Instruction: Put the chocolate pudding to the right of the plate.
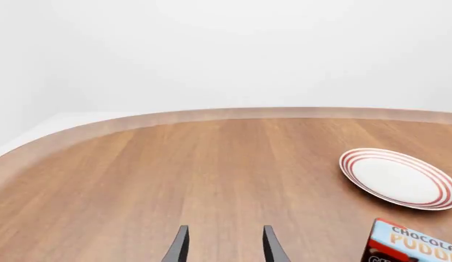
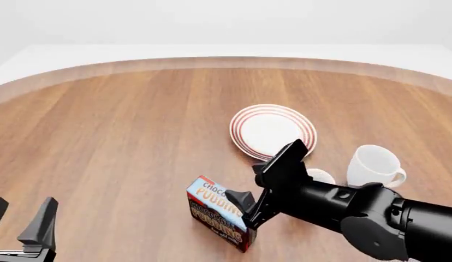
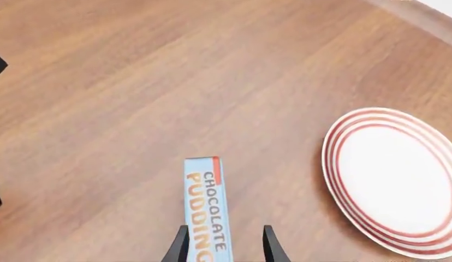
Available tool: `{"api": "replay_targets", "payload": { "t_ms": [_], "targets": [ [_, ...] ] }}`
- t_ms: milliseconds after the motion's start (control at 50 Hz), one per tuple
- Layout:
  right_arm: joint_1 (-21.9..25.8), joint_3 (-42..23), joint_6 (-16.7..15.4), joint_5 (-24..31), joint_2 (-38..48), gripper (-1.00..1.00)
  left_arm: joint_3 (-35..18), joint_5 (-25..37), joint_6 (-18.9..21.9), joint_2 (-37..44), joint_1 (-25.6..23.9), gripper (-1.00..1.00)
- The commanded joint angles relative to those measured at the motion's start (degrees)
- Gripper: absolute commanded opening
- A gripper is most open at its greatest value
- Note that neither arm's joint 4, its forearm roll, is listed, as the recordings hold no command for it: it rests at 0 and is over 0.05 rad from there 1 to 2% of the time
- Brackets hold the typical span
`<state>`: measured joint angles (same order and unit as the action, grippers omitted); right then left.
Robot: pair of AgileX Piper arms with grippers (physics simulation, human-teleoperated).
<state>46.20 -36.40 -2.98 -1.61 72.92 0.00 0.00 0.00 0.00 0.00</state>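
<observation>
Two arms over a round wooden table (image 2: 124, 136), light rim along the far edge. Right arm (image 2: 372, 215) comes in from the lower right, big black links, reaching left toward table centre. Plate (image 2: 273, 130), white with red rings, lies flat past mid-table, a bit right of centre; also seen in the left wrist view (image 1: 399, 178) and the right wrist view (image 3: 392, 181). White mug (image 2: 373, 166) stands right of the plate, near the right arm; a second white mug (image 2: 321, 176) is mostly hidden behind that arm, can't tell how it sits.

Chocolate pudding (image 2: 220, 212) is nearer the camera than the plate and left of it, well apart from it, tilted up on edge with its blue printed face showing. Right gripper (image 2: 248, 210) has its jaws on either side of the carton; right wrist view shows the fingers (image 3: 180, 248) flanking the narrow box (image 3: 206, 210), not yet closed on it. Box corner also shows in the left wrist view (image 1: 414, 243).

Left gripper (image 2: 22, 221) sits at the lower left corner, fingers (image 1: 179, 248) spread apart, nothing between them, well apart from the carton.
</observation>
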Motion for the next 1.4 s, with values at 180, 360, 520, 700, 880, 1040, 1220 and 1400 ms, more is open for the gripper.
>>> {"api": "replay_targets", "payload": {
  "t_ms": [180, 360, 520, 700, 880, 1040, 1220, 1400],
  "targets": [
    [0.3, -0.6, -0.4, -1.0, 3.2, 1.00, 0.0, 0.0, 0.0, 0.0, 0.0, 1.00],
    [0.5, -1.4, -1.6, -0.9, 4.4, 1.00, 0.0, 0.0, 0.0, 0.0, 0.0, 1.00],
    [0.7, -0.8, -1.2, -1.7, 5.1, 1.00, 0.0, 0.0, 0.0, 0.0, 0.0, 1.00],
    [0.9, -1.8, -1.6, -1.0, 6.1, 1.00, 0.0, 0.0, 0.0, 0.0, 0.0, 1.00],
    [1.4, -2.2, -1.2, -1.2, 7.2, 1.00, 0.0, 0.0, 0.0, 0.0, 0.0, 1.00],
    [1.9, -2.3, -1.2, -1.1, 7.2, 1.00, 0.0, 0.0, 0.0, 0.0, 0.0, 1.00],
    [2.0, -1.8, -0.6, -2.0, 8.0, 1.00, 0.0, 0.0, 0.0, 0.0, 0.0, 1.00],
    [2.2, -2.0, -0.1, -2.1, 8.4, 1.00, 0.0, 0.0, 0.0, 0.0, 0.0, 1.00]
  ]
}}
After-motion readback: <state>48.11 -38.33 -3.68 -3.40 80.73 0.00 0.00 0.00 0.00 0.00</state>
